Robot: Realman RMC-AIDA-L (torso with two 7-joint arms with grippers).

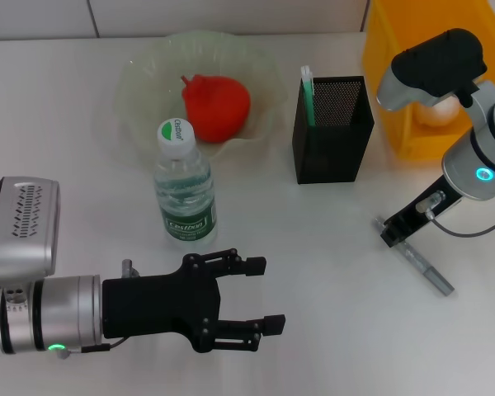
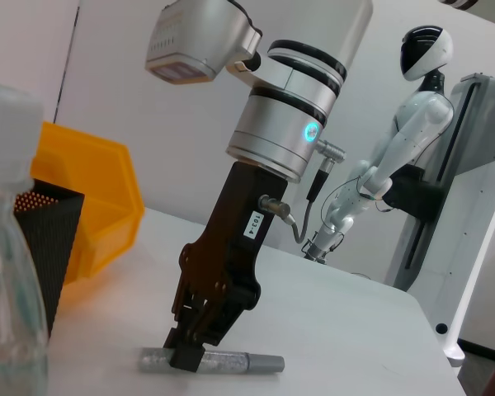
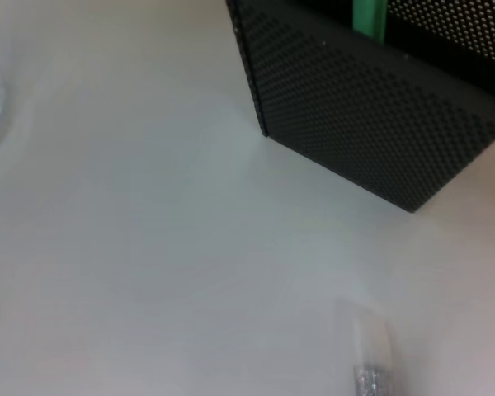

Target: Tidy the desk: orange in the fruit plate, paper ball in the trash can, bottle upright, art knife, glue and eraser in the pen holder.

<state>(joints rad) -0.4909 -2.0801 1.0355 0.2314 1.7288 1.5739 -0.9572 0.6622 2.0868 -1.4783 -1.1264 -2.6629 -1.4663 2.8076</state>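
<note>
Right pincer (image 1: pixel 389 231) astride art knife (image 1: pixel 426 267)

A robotics lab: a white humanoid robot (image 2: pixel 412 140) stands beyond the table (image 2: pixel 330 322).

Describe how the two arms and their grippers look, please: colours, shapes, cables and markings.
Both arms have silver cylindrical wrists with black bands, a glowing light ring and a grey, rounded housing. The left gripper is black with angular, linked fingers. The right gripper is a black, tapering body with a small white label, and thin grey cables run from its wrist.
</note>
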